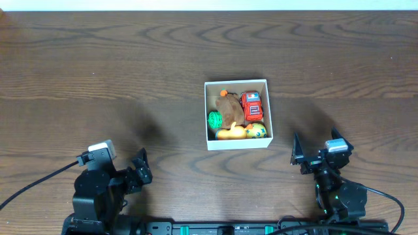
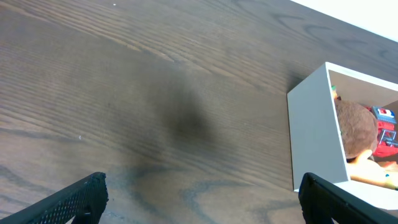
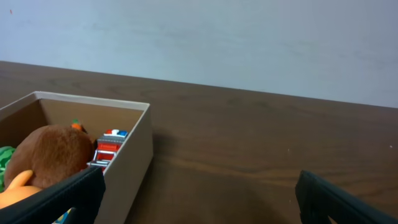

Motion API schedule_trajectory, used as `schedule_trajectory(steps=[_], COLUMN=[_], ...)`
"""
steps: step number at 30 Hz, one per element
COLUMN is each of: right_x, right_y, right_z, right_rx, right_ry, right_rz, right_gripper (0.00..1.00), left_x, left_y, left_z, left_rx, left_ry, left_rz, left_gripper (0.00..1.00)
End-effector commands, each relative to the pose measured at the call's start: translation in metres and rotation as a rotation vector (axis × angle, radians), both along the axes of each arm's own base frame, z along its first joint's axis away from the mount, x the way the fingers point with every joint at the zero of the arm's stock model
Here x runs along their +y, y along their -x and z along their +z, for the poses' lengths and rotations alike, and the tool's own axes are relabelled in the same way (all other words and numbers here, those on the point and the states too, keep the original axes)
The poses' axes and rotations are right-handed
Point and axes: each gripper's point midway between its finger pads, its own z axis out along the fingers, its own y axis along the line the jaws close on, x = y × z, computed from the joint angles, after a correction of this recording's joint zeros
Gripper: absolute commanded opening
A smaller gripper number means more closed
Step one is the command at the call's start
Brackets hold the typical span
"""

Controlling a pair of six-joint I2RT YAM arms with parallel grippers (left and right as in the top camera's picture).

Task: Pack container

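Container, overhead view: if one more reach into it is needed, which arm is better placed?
Right, probably. The right gripper, open and empty, sits closer to the container; the left gripper, also open and empty, is farther off to the side.

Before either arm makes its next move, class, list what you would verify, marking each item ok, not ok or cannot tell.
1. Small square white-walled container upright on dark wooden table: ok.
2. Red toy truck, brown plush, green ball, yellow duck inside it: ok.
3. Left gripper open, empty: ok.
4. Right gripper open, empty: ok.
5. Both grippers apart from container: ok.
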Motion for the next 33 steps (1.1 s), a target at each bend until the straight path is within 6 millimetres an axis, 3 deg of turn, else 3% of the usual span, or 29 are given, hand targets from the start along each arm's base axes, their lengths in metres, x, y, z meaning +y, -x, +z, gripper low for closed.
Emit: schedule_trajectory(steps=[1,27,33], right_x=[-0.003,-0.003,-0.003], right_y=[0.000,0.000,0.000], right_z=[-0.001,-0.001,-0.001], right_rx=[0.002,0.002,0.002], right_ry=[-0.012,-0.012,-0.012], right_rz=[-0.013,-0.013,-0.013], right_gripper=[0.99,0.99,0.99], left_x=[0.001,0.001,0.013], left_y=[0.000,0.000,0.017], left_z=[-0.001,-0.001,-0.016], left_rx=[0.005,0.006,0.063], left_ry=[0.001,0.000,-0.082], left_rz=[0.004,0.004,0.020], left_gripper=[0.98,0.98,0.98])
